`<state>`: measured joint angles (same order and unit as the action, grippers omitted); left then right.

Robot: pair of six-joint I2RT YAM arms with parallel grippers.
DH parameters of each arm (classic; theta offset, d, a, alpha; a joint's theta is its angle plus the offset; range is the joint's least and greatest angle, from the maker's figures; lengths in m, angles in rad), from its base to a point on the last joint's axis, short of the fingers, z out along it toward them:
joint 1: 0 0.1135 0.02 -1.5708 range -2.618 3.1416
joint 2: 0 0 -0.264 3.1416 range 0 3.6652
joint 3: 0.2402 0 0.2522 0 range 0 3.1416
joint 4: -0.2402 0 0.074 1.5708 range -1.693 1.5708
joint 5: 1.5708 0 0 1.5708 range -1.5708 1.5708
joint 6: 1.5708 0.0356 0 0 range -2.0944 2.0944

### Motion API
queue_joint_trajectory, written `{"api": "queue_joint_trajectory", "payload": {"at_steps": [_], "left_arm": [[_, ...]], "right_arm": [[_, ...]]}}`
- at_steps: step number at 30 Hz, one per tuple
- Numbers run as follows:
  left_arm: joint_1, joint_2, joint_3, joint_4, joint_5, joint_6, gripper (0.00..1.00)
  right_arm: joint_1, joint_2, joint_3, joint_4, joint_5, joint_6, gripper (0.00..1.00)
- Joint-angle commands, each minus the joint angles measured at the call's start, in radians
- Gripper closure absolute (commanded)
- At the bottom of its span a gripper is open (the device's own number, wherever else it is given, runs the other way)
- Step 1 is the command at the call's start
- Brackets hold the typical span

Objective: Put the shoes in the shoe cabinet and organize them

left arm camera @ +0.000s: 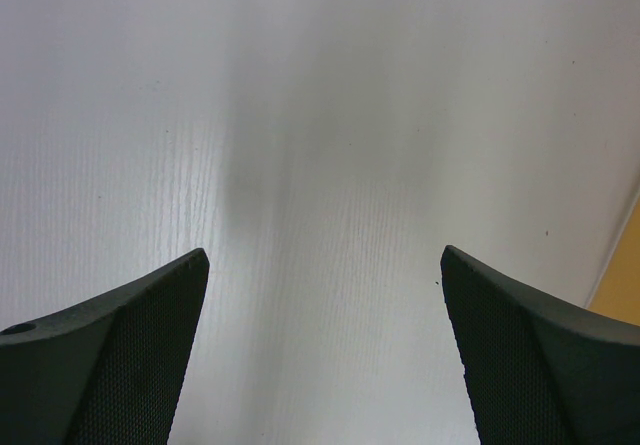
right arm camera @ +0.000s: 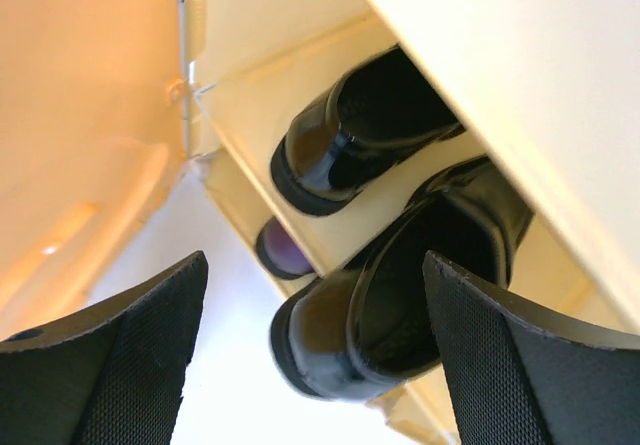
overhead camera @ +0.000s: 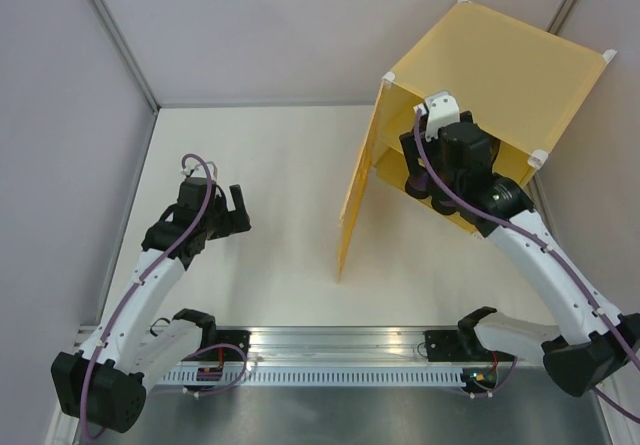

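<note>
Closest to us, our right gripper (right arm camera: 315,265) hangs at the mouth of the shoe cabinet (overhead camera: 500,75), its jaws spread wide with nothing clamped. Just beyond the fingertips a black shoe (right arm camera: 390,305) lies on the inner shelf (right arm camera: 250,135), heel toward us and overhanging the shelf's front edge. Its mate (right arm camera: 360,130) sits beside it, farther in. Under the shelf a purple shoe (right arm camera: 285,250) peeks out; we cannot see a fourth. The door (overhead camera: 358,195) stands open on the left. We judge the step in hand to be seating the near shoe. We should press its heel straight in until it lines up with its mate, keeping our fingers off the shelf edge and the door. Farther off, our left gripper (left arm camera: 325,265) hovers over the table (left arm camera: 300,115), jaws apart and empty.
</note>
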<state>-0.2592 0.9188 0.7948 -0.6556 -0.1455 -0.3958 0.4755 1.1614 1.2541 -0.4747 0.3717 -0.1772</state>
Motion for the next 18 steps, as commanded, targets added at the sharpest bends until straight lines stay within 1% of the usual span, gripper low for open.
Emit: {"api": "queue_joint_trajectory", "payload": {"at_steps": [1, 4, 6, 7, 8, 9, 10, 12, 15, 16, 18], "left_arm": [[0.003, -0.014, -0.008, 0.028, 0.026, 0.038, 0.00], [0.002, -0.032, -0.006, 0.046, 0.090, 0.025, 0.00], [0.002, -0.072, -0.032, 0.083, 0.196, 0.014, 0.00], [0.000, -0.084, -0.045, 0.109, 0.225, -0.001, 0.00], [0.000, -0.098, -0.046, 0.119, 0.281, -0.009, 0.00], [-0.002, -0.103, -0.045, 0.125, 0.305, -0.021, 0.00], [-0.008, -0.107, -0.043, 0.131, 0.338, -0.029, 0.00], [-0.027, -0.115, -0.037, 0.137, 0.391, -0.046, 0.00], [-0.067, -0.133, -0.023, 0.142, 0.402, -0.058, 0.00], [-0.099, -0.138, -0.010, 0.143, 0.400, -0.060, 0.00], [-0.124, -0.164, 0.001, 0.145, 0.396, -0.055, 0.00]], "right_arm": [[0.009, -0.121, -0.074, 0.088, -0.002, 0.194, 0.09], [0.014, -0.202, -0.171, 0.126, 0.048, 0.306, 0.09], [0.014, -0.239, -0.237, 0.140, 0.073, 0.350, 0.09], [0.014, -0.262, -0.269, 0.149, 0.069, 0.376, 0.10], [0.014, -0.267, -0.281, 0.151, 0.046, 0.386, 0.10], [0.014, -0.267, -0.291, 0.154, 0.029, 0.392, 0.10], [0.014, -0.261, -0.301, 0.156, -0.037, 0.409, 0.11], [0.020, -0.243, -0.308, 0.175, -0.112, 0.445, 0.12], [0.046, -0.220, -0.302, 0.206, -0.175, 0.476, 0.13], [0.075, -0.195, -0.286, 0.212, -0.180, 0.484, 0.13], [0.107, -0.168, -0.268, 0.234, -0.201, 0.499, 0.13]]}}
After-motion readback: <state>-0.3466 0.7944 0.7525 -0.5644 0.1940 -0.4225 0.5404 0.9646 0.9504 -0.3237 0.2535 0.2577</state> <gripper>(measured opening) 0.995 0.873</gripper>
